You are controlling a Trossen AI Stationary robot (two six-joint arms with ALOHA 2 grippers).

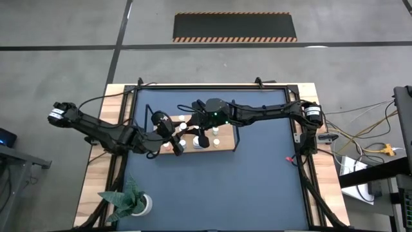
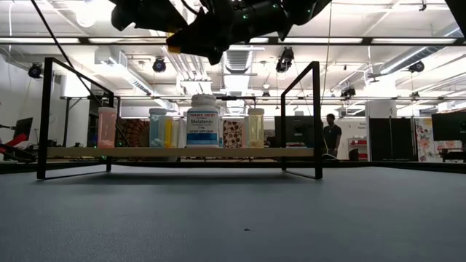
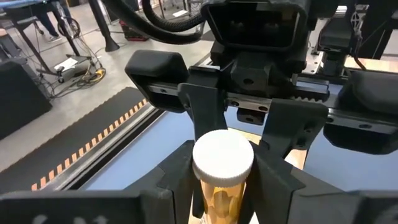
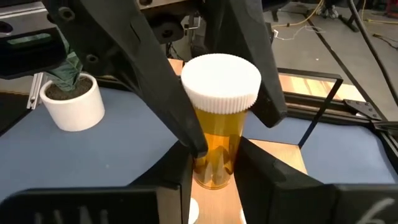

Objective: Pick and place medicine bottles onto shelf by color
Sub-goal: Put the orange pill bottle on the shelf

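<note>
Most of the work looks done. In the low view, the shelf (image 2: 182,152) sits in the middle of the frame on the blue bench (image 2: 233,218), and a row of medicine bottles already stands on it: a pink one (image 2: 107,127) at the left, a big white bottle with a label (image 2: 203,121) in the middle, and a pale green-yellow one (image 2: 255,128) to its right. A few more small bottles stand between them. From above, some white tops show on the shelf board near the middle of the frame.

One bottle is not yet on the shelf. It is an amber bottle with a white cap (image 4: 219,124), and it is up in the air above the shelf, in the middle of both wrist views.

Both claws are at this bottle, facing each other. The left claw (image 3: 222,168) has its two dark fingers parted around the bottle, one on each side, so it is not grasping it. The right claw (image 4: 214,163) has its fingers tight against the bottle's body lower down, so it looks clenched on it. It seems one claw is passing the bottle to the other.

What is left, I think, is to set this bottle down with its color group.
</note>
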